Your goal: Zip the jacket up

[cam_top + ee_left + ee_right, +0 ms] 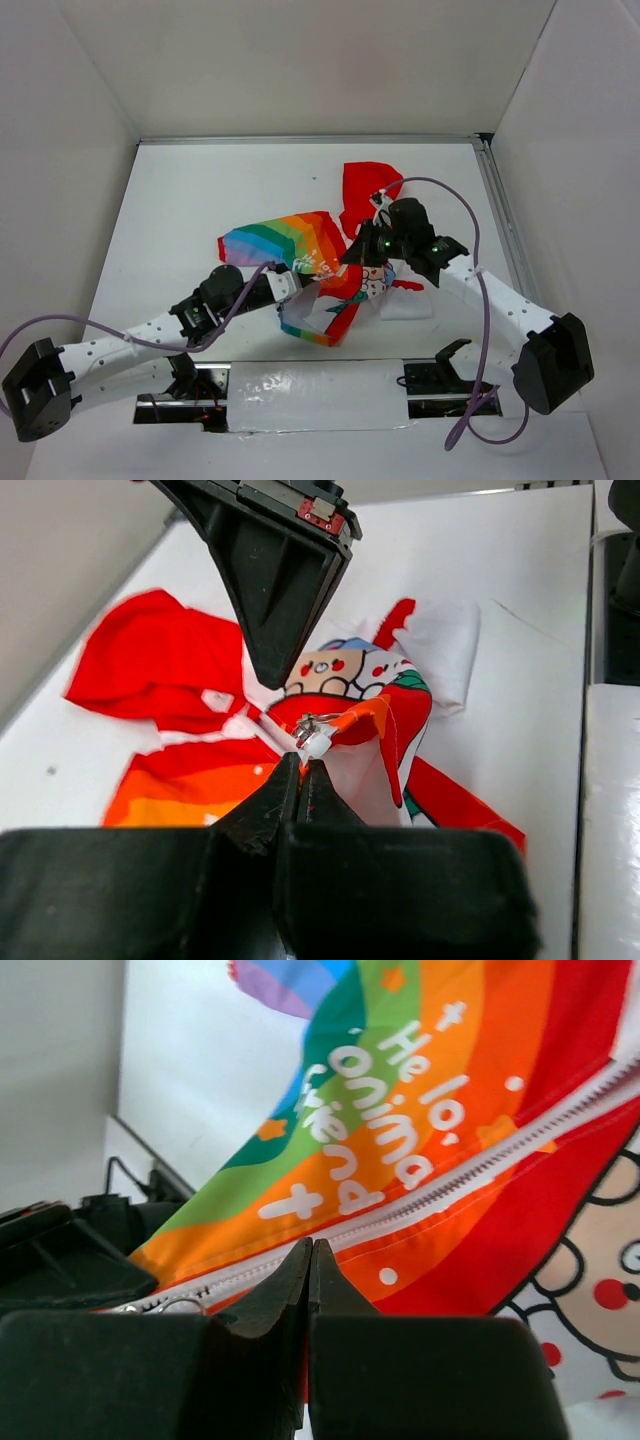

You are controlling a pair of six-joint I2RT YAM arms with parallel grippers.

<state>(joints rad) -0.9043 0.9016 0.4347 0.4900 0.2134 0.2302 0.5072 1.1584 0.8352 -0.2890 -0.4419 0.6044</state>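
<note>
A small child's hooded jacket [300, 240], rainbow-striped on one side and white with a cartoon figure on the other, lies crumpled mid-way across the white surface [180, 200], its red hood [365, 190] toward the far wall. The left gripper [302, 770] has its jaws pinched on the jacket's lower edge beside the zip end. The right gripper [310, 1252] presses closed jaws against the white zipper teeth [450, 1185]; whether they grip anything cannot be told.

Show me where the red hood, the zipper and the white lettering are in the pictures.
red hood [360, 190], top external view, middle of the red cloth
zipper [470, 1168], right wrist view, on the white teeth
white lettering [385, 1120], right wrist view, middle line of words
</note>
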